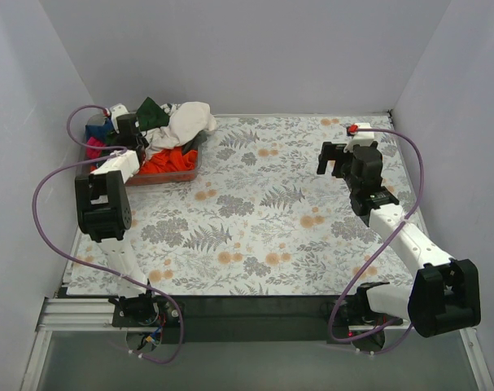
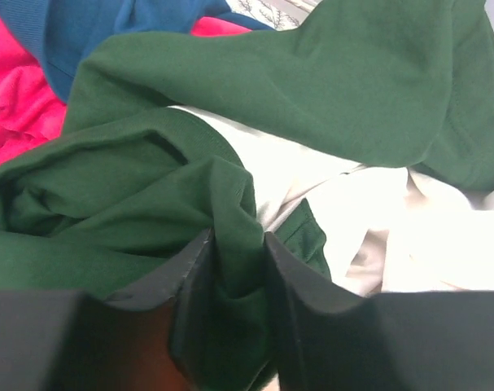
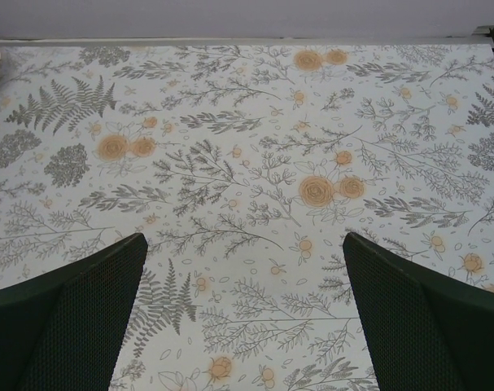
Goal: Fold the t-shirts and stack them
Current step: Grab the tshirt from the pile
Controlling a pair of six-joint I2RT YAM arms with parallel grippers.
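Note:
A heap of t-shirts fills the clear bin (image 1: 199, 156) at the back left. The cream tee (image 1: 190, 122) with dark green sleeves (image 1: 153, 112) lies on top, over an orange one (image 1: 169, 163), a magenta one (image 1: 95, 147) and a blue one (image 1: 98, 130). My left gripper (image 1: 131, 130) is over the bin and is shut on a fold of the dark green cloth (image 2: 230, 220), with cream cloth (image 2: 377, 220), magenta (image 2: 15, 98) and blue (image 2: 84, 28) around it. My right gripper (image 1: 334, 159) hangs open and empty over the floral table at the right (image 3: 245, 244).
The floral-print table cover (image 1: 271, 220) spans the workspace between white walls. The bin stands at the back left corner. Purple cables loop beside each arm. A dark rail (image 1: 247, 305) runs along the near edge.

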